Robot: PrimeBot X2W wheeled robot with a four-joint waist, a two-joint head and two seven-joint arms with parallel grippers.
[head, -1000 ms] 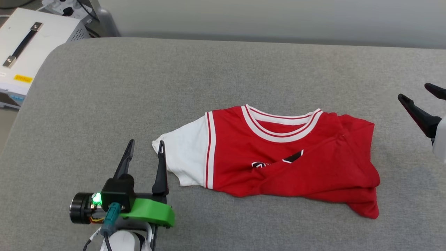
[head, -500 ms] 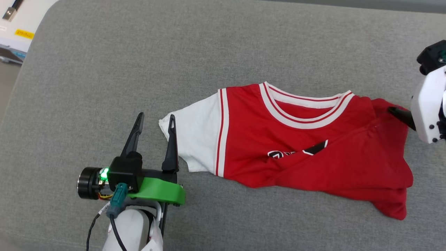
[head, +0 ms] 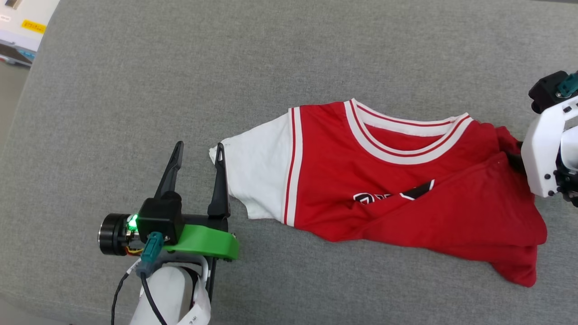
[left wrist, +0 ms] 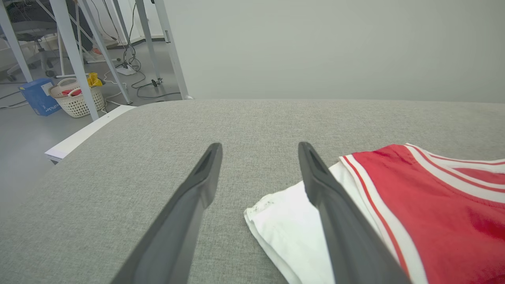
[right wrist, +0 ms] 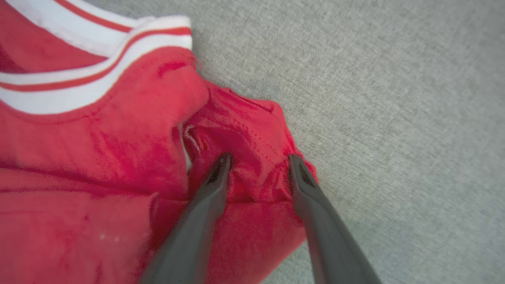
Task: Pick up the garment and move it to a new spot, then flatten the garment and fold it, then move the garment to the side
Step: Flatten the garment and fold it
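Two dark-fingered grippers work opposite ends of the garment (head: 388,189), a red jersey lying crumpled across the middle of a grey padded bench (head: 271,54), well in from its left edge. The left gripper (head: 200,145) is spread wide, low over the bench at the jersey's white sleeve (head: 257,180), and its inner finger lies over the sleeve's outer end in the left wrist view. At the other end, the right gripper (right wrist: 260,157) pushes its fingertips down into the bunched red cloth near the shoulder. A ridge of fabric stands between the two fingers, which are apart, and whether they pinch it cannot be told. The jersey's red-and-white striped collar (head: 406,140) faces the far edge of the bench. Its lower half is folded up over the chest, covering most of the black lettering (head: 393,196). A white box (head: 22,22) sits beyond the bench's far left corner.
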